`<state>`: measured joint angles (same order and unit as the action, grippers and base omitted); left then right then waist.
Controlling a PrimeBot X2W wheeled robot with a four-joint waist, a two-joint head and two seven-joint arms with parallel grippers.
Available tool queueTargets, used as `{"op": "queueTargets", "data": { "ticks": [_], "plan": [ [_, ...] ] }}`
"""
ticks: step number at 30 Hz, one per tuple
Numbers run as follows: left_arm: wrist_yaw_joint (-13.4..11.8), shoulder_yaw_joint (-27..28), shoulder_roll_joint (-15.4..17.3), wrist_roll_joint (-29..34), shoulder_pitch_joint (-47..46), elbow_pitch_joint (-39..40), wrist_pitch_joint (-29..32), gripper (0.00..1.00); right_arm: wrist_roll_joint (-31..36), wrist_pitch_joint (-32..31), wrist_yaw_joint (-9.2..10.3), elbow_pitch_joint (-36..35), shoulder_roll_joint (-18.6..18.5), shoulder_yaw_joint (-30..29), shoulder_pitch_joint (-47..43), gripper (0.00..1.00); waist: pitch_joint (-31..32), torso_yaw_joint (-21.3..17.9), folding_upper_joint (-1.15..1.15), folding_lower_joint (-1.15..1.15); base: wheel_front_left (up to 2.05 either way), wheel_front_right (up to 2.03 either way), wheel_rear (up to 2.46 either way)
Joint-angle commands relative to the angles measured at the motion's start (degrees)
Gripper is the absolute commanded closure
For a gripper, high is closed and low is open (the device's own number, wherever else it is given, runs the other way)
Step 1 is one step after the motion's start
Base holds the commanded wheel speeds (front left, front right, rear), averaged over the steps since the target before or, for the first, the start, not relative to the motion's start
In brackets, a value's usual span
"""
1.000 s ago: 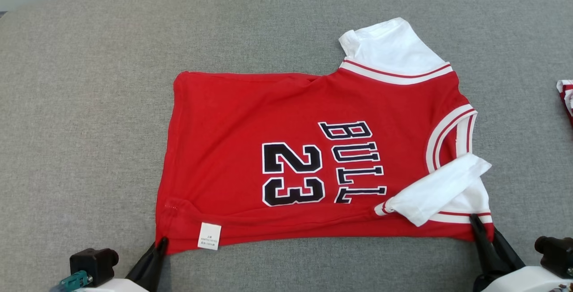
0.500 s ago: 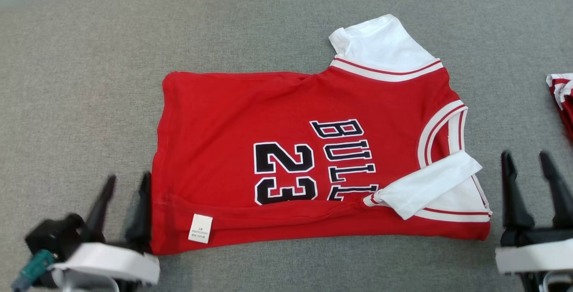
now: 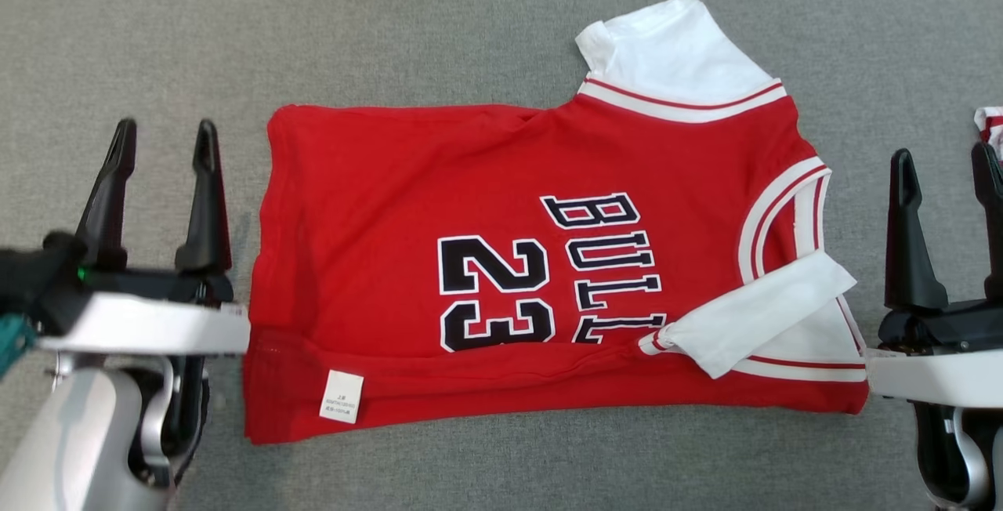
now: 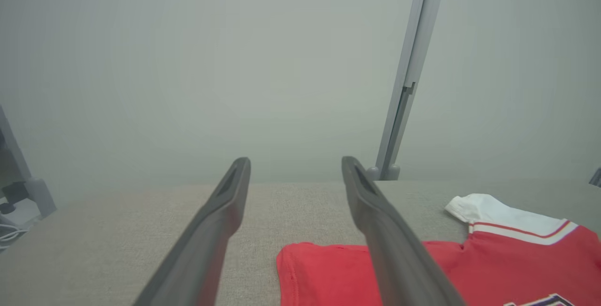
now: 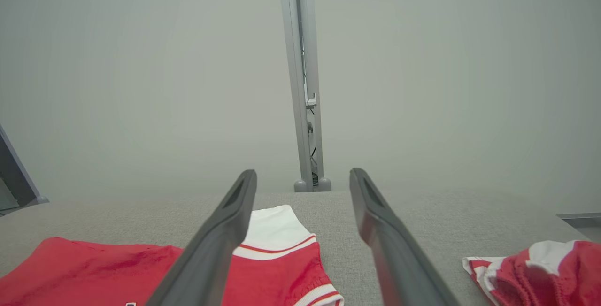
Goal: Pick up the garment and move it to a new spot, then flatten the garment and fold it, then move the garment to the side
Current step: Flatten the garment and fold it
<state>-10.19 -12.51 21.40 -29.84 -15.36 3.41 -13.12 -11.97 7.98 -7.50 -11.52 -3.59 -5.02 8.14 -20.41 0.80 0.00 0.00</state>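
Your left pincer (image 3: 165,131) and right pincer (image 3: 943,157) stand wide and empty, flanking the red cloth jersey (image 3: 392,182); a crumpled red-white garment (image 5: 540,263) lies near the right one.

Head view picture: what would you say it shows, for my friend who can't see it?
A red jersey with white sleeves, printed with 23, lies partly folded on a grey fabric surface. The left gripper and the right gripper stand open beside its two ends, holding nothing.
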Motion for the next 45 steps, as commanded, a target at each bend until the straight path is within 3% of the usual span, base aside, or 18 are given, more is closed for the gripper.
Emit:
{"op": "queueTargets", "data": {
  "ticks": [1,4,5,8,12,20,22,28,34,45],
  "plan": [
    [0.89,-0.3,0.46,-0.51,-2.48,-1.37,1.01,0.0,-0.09,-0.01,0.02,0.3,-0.06,0.17,0.94,0.0,-1.03,-0.16,0.0,0.0,0.0,0.0,0.0],
    [3.68,-1.42,0.64,-3.01,-7.47,-6.64,5.55,0.0,-0.69,0.14,0.02,0.99,0.1,1.17,2.11,0.0,-2.6,-0.71,0.0,0.0,0.0,0.0,0.0],
    [5.72,-2.15,1.27,-4.9,-10.56,-12.05,9.95,0.0,-0.98,0.32,0.02,1.82,0.17,2.23,3.0,0.0,-3.63,-1.59,0.0,0.0,0.0,0.0,0.0],
    [8.99,-2.99,1.66,-7.93,-15.26,-19.94,15.66,0.0,-1.58,0.91,0.02,3.54,0.23,3.82,4.37,0.0,-5.1,-3.05,0.0,0.0,0.0,0.0,0.0],
    [12.84,-3.26,2.03,-11.36,-20.08,-29.05,20.81,0.0,-2.7,1.96,0.02,6.1,0.42,5.23,5.62,0.0,-6.5,-4.67,0.0,0.0,0.0,0.0,0.0],
    [15.9,-4.5,2.22,-13.94,-25.55,-40.57,25.17,0.0,-4.46,3.82,0.02,10.03,0.53,6.0,7.26,0.0,-7.76,-6.36,0.0,0.0,0.0,0.0,0.0],
    [16.54,-5.17,1.83,-14.73,-26.09,-42.09,26.1,1.0,-5.13,3.84,0.02,10.79,0.54,5.83,8.11,0.0,-7.85,-6.47,0.0,0.0,0.0,0.0,0.0],
    [17.34,-7.33,1.76,-14.41,-27.97,-42.26,25.34,1.0,-6.99,2.28,0.01,14.6,-2.84,3.7,16.3,0.0,-8.25,-5.39,0.0,0.0,0.0,0.0,0.0],
    [17.71,-10.61,-1.1,-13.83,-32.07,-41.25,24.05,1.0,-8.92,-1.87,0.01,27.52,-9.43,3.73,30.69,0.0,-10.2,-0.47,0.0,0.0,0.0,0.0,0.0],
    [17.64,-18.9,-6.53,-15.25,-39.88,-41.62,20.87,1.0,-11.78,-10.75,0.01,49.54,-15.51,15.45,51.69,0.0,-14.79,7.63,0.0,0.0,0.0,0.0,0.0]
  ]
}}
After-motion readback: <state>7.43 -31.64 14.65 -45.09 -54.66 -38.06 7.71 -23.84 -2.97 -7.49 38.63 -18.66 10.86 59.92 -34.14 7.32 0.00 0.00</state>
